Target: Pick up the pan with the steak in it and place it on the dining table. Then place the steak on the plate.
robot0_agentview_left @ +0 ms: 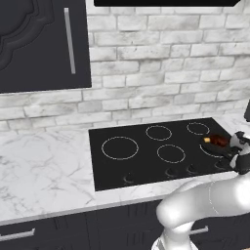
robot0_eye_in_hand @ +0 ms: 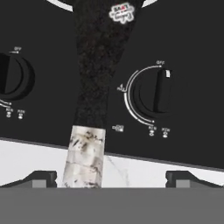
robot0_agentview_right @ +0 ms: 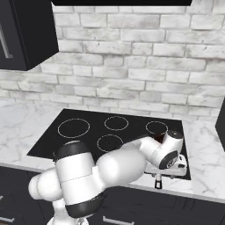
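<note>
The black pan [robot0_agentview_left: 223,148] sits on the front right burner of the cooktop [robot0_agentview_left: 146,156], hard to tell apart from the dark glass. The reddish-brown steak [robot0_agentview_left: 215,140] with its tan end lies in it. In the hand view the pan's long handle [robot0_eye_in_hand: 101,65] runs down to a pale speckled end between my fingertips [robot0_eye_in_hand: 41,177]. My gripper [robot0_eye_in_hand: 111,177] is open and straddles that handle end at the counter's front edge, with a gap on each side. From the base views the gripper [robot0_agentview_left: 241,157] [robot0_agentview_right: 169,172] hangs low over the cooktop's front right corner. The dining table and the plate are out of view.
Two control knobs [robot0_eye_in_hand: 157,92] [robot0_eye_in_hand: 13,76] flank the handle on the cooktop's front strip. White marble counter [robot0_agentview_left: 44,171] spreads to the left, with a brick wall behind it. A dark wall cabinet [robot0_agentview_left: 44,44] hangs at upper left.
</note>
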### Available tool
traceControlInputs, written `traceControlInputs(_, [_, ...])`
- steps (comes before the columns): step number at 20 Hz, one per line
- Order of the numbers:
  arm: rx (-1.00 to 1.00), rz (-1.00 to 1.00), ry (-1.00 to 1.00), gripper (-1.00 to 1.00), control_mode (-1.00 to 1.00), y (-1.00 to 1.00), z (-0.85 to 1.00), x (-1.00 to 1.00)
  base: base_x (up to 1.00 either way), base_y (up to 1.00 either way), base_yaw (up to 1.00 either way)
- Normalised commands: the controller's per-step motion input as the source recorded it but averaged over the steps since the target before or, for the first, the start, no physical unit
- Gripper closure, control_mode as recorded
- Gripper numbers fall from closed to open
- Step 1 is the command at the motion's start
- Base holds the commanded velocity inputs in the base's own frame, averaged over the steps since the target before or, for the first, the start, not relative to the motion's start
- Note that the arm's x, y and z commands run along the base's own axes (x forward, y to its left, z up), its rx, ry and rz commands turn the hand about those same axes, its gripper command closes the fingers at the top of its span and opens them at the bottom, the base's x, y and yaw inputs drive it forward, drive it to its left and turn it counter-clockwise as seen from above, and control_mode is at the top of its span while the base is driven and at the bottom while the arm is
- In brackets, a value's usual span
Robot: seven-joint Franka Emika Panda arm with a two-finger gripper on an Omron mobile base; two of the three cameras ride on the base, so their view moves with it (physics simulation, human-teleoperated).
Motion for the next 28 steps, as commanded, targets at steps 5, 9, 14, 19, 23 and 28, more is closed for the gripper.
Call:
traceControlInputs(5, [-0.01, 0.0, 0.0, -1.0, -1.0, 0.05, -0.15, -0.04, 0.0, 0.0, 0.0])
traceControlInputs(9, [-0.05, 0.0, 0.07, -1.0, -1.0, 0.21, -0.57, -0.12, 0.0, 0.0, 0.0])
traceControlInputs(14, [-0.05, 0.0, 0.09, -1.0, -1.0, 0.06, -0.75, -0.07, 0.0, 0.0, 0.0])
traceControlInputs(19, [0.0, 0.0, 0.06, -1.0, -1.0, 0.0, -0.89, -0.23, 0.0, 0.0, 0.0])
traceControlInputs(23, [-0.01, 0.0, 0.04, 1.0, -1.0, 0.03, -0.6, -0.16, 0.0, 0.0, 0.0])
traceControlInputs(28, [0.0, 0.0, 0.0, 1.0, -1.0, 0.0, 0.0, -0.02, 0.0, 0.0, 0.0])
